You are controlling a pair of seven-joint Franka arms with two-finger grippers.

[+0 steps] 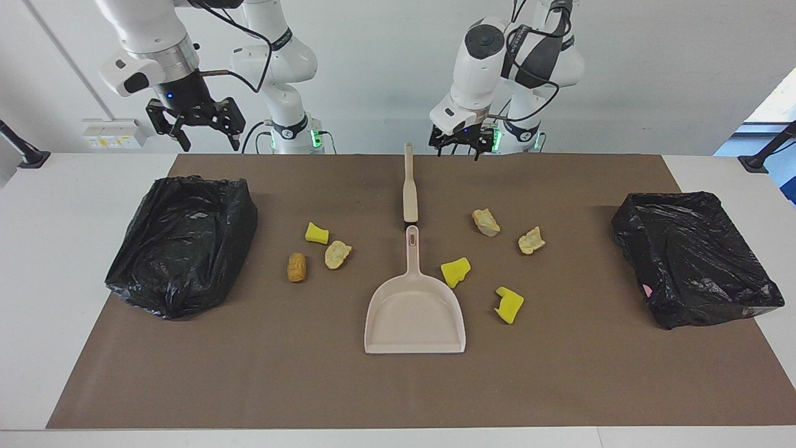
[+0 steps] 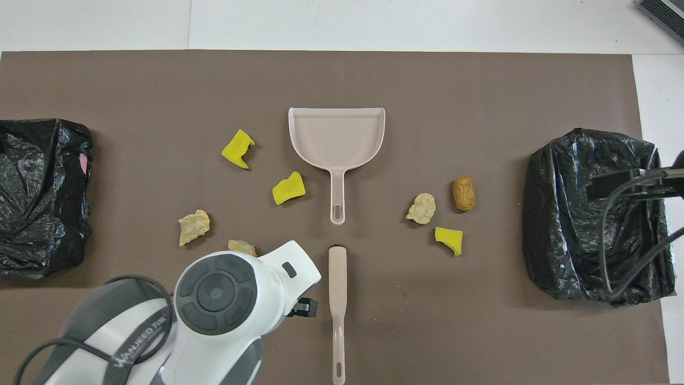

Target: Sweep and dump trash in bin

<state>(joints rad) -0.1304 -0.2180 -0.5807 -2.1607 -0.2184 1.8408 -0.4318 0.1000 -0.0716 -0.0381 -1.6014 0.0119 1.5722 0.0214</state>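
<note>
The dustpan (image 1: 415, 317) and brush (image 1: 409, 186) are plain beige. The trash (image 1: 456, 271) mixes bright yellow chunks, pale tan lumps and one orange-brown piece. Both bin bags (image 1: 183, 242) are glossy black on a flat brown mat (image 1: 398, 386); the table (image 1: 68, 261) is white.

wall (image 1: 385, 81): plain white, past the table
table (image 1: 74, 249): white top
mat (image 1: 559, 373): big and brown, lying on the table
window (image 1: 774, 102): bright light, beside the wall

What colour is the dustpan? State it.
The dustpan is pale beige, shown best in the overhead view.
</note>
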